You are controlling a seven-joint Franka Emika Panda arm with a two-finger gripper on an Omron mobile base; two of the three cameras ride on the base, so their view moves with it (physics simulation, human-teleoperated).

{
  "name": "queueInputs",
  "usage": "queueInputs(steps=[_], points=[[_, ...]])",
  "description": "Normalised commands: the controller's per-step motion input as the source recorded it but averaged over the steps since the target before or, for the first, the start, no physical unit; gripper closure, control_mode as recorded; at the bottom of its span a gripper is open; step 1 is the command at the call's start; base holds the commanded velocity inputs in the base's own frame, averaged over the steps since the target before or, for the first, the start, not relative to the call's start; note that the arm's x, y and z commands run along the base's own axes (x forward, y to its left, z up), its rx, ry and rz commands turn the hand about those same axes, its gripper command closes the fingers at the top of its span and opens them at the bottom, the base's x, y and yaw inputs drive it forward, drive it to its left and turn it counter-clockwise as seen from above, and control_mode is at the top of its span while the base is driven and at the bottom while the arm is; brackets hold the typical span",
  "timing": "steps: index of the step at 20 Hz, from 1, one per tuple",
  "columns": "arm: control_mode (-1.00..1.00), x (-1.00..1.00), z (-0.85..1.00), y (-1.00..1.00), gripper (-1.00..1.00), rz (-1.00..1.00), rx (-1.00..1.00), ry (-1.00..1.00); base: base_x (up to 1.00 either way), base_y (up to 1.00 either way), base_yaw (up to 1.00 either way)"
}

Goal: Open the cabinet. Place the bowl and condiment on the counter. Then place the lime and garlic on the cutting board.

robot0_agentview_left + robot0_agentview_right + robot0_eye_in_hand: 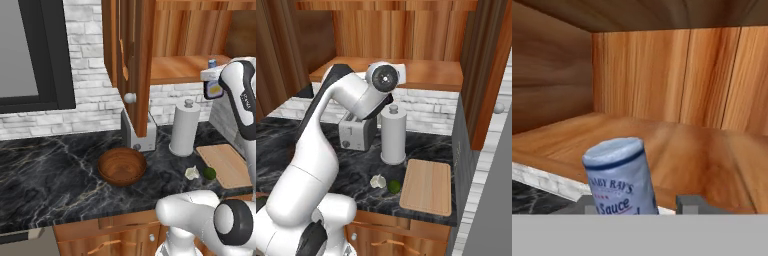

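Running under a whitewashed brick wall (95,85), the black marble counter with pale and gold veins (50,165) carries a wide dark-brown wooden bowl (121,165), a silvery toaster (357,132) and a tall white paper-towel roll (393,134). A flat light-tan rectangular cutting board (427,186) lies at the counter's right end. Just beside its near left corner, on the marble, sit a small whitish garlic bulb (377,181) and a bright-green lime (394,186), close together. Above, the reddish-brown wooden wall cabinet (186,68) stands open, its door (134,60) swung out over the toaster. The white arm's gripper (641,204) is raised at the shelf edge, its two dark tips partly spread and pinching the small condiment bottle with blue cap and pale label (621,175), which tilts between them in front of the shelf.
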Motion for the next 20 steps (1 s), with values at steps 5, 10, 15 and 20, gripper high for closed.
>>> queueInputs(steps=[5,10,15,20], points=[[-1.00,-0.13,-0.58,0.26,1.00,0.09,-0.07,0.04,0.00,0.00,0.00],[-1.00,-0.01,-0.55,0.34,1.00,0.08,-0.06,0.03,0.00,0.00,0.00],[-1.00,0.00,-0.58,0.38,1.00,0.07,-0.05,0.03,0.00,0.00,0.00],[-1.00,0.00,-0.60,0.33,1.00,0.08,-0.01,0.02,0.00,0.00,0.00]])
